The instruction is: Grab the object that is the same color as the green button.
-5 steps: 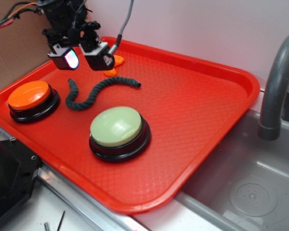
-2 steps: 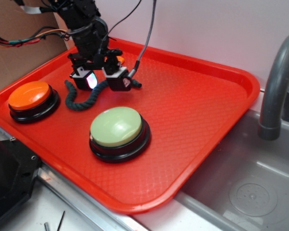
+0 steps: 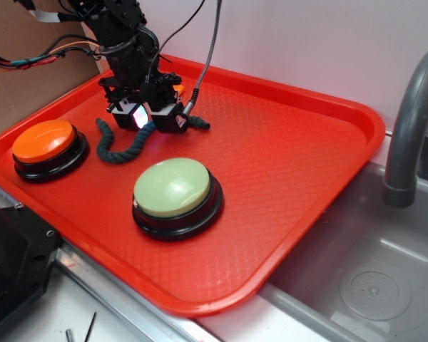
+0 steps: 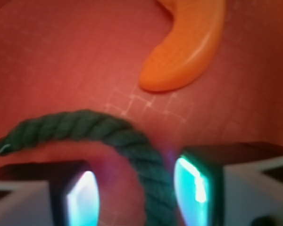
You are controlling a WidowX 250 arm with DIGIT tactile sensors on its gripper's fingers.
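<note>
Green rope piece point(image 3: 125, 147): dark, twisted, wavy; I log it lying flat on the red tray point(image 3: 292, 164), between the orange button point(image 3: 46, 142) to its left and the pale green button point(image 3: 172, 187) in front of it; one end curls near the orange button, the other pokes out at the right of the gripper; in the wrist view the rope point(image 4: 108, 136) arches up from the left and runs down between the two fingers.
Gripper point(image 3: 147, 122): lowered over the middle of the rope, jaws partly open, one finger on each side of the strand; from the wrist view the right pad point(image 4: 191, 181) sits just beside the rope and the left pad point(image 4: 82, 197) stands off with a gap; I cannot tell that either pad touches it, so I record no hold.
Orange crescent piece point(image 4: 186, 47): on the tray beyond the rope, apart from it.
Grey faucet point(image 3: 410, 121): right of the tray, over the sink point(image 3: 371, 285).
</note>
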